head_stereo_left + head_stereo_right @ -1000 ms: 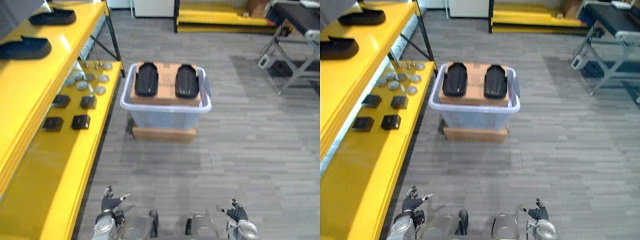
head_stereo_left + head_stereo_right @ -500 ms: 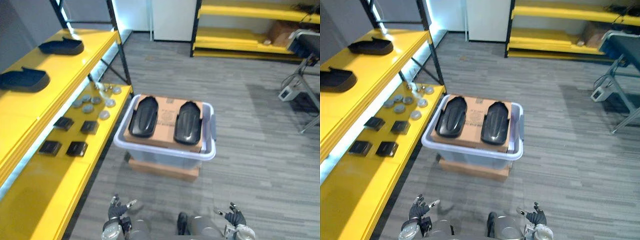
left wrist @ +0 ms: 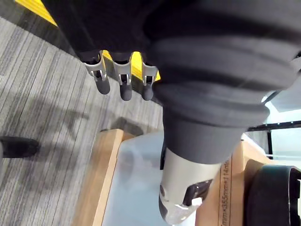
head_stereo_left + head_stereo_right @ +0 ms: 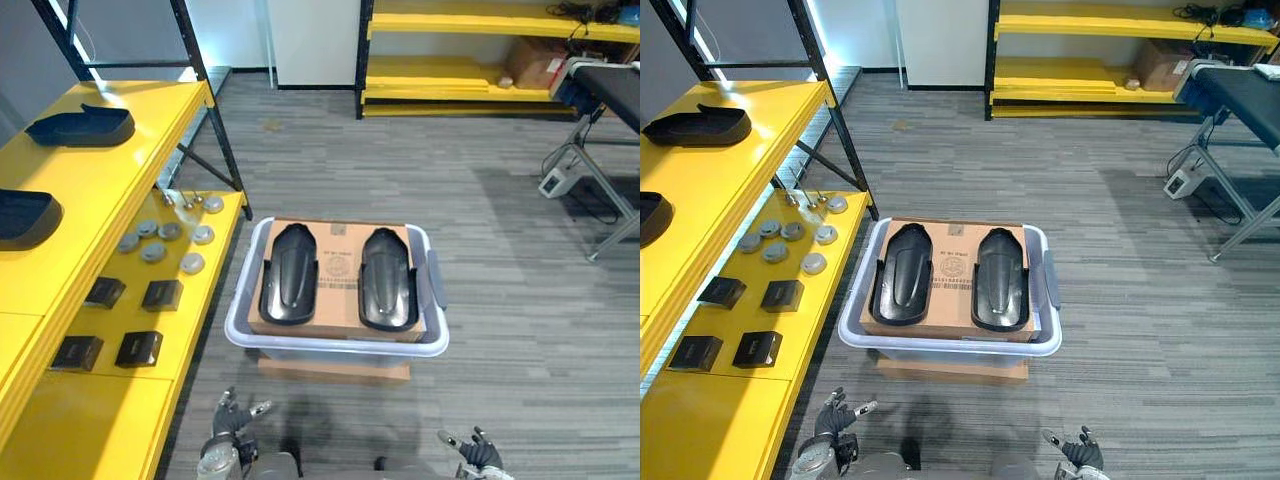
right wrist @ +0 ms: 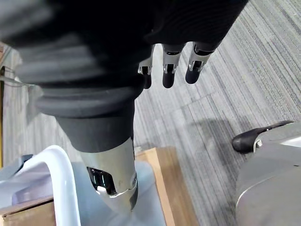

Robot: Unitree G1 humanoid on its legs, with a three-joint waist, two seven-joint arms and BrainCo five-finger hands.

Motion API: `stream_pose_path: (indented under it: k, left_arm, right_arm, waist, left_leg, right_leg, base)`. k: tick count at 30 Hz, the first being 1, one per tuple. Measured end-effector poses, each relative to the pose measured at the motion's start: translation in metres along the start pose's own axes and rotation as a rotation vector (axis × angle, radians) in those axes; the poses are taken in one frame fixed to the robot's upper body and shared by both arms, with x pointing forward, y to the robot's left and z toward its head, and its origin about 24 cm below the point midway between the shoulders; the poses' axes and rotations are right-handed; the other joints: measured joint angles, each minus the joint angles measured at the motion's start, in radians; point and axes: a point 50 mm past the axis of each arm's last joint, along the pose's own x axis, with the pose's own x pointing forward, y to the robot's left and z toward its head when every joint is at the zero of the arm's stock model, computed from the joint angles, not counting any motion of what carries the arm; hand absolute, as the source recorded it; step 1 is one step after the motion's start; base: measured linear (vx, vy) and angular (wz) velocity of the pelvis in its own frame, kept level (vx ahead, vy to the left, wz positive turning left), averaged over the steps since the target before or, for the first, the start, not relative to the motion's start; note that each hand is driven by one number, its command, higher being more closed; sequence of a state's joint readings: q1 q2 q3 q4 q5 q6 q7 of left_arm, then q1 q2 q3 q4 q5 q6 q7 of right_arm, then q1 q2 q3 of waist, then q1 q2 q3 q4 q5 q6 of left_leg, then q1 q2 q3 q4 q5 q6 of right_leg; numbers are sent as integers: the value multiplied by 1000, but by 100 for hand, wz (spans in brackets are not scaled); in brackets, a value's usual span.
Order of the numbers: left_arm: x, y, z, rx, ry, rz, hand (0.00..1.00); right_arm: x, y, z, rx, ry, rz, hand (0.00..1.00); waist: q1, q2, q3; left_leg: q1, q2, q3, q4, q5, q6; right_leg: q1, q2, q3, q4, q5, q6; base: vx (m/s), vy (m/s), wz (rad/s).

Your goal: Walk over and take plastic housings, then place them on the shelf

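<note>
Two black housings lie on a cardboard box — in a pale bin beside yellow shelving.

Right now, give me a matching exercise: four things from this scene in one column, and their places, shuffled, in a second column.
Things
1. pair of black plastic housings
2. round grey discs
3. translucent bin
4. brown carton

Places
A. on the far yellow rack
B. on a flat brown base on the floor
C. on the cardboard box inside the bin
D. on the lower yellow shelf at the robot's left

Pairs: 1-C, 2-D, 3-B, 4-A
</note>
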State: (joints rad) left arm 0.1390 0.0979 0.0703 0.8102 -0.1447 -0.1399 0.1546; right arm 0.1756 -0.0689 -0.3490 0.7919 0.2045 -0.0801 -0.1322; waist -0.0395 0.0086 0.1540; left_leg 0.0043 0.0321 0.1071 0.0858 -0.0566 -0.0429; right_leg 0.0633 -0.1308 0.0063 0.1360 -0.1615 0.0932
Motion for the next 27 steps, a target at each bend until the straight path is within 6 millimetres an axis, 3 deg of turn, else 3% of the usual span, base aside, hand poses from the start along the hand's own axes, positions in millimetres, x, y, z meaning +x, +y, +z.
stream_pose_path:
  k: [4,5,6,8,11,16,22,27]
  left_arm:
    - [-1,8,4,9,-26,12,0]
    - [-1,7,6,9,-35,11,0]
    - [-1,7,6,9,-37,10,0]
    - [-1,8,7,10,-39,10,0]
    - [-5,10,0,23,-25,14,0]
    - [-9,7,-7,73,-12,-9,0]
    - [-11,0,-9,98,-20,-45,0]
    - [-11,-4,-8,100,-30,-56,0]
  right_arm:
    - [-2,-13,50,102,-217,-61,0]
    - [-7,-18,72,129,-318,-86,0]
    - [-8,-19,78,134,-341,-89,0]
    - [-19,-23,115,154,-511,-111,0]
    - [-32,-19,153,162,-671,-120,0]
    - [-40,-3,191,101,-822,-117,0]
    - [-34,49,232,-113,-912,-30,0]
    - [-19,67,241,-164,-840,-33,0]
  waist:
    - [-2,-6,0]
    - [-2,-9,-2]
    - [-2,-9,-3]
    - [-2,-15,-6]
    - [-1,-21,-12]
    - [1,-22,-14]
    - [13,-15,-11]
    - [41,11,12]
  left_leg:
    - [7,-13,11,-21,-5,7]
    - [7,-13,11,-29,-5,8]
    - [8,-13,11,-32,-5,9]
    - [10,-12,8,-39,-5,9]
    - [23,2,6,-52,-5,9]
    - [28,21,-14,-53,-5,8]
    - [-8,20,-44,-53,18,12]
    - [-52,19,-94,-57,65,7]
  right_leg:
    - [2,-5,7,-20,-2,3]
    - [3,-5,11,-23,-2,3]
    - [4,-4,12,-23,-2,3]
    - [4,-3,12,-24,-1,3]
    - [8,9,13,-21,7,2]
    - [22,24,-8,-21,31,-1]
    - [13,24,-41,-44,65,-4]
    - [1,23,-95,-57,101,-16]
  base:
    - [135,20,-8]
    - [133,14,-3]
    - [144,-1,-1]
    - [122,-16,1]
    - [109,-27,-1]
    - [72,-27,11]
    - [5,-2,15]
    - [-42,-2,35]
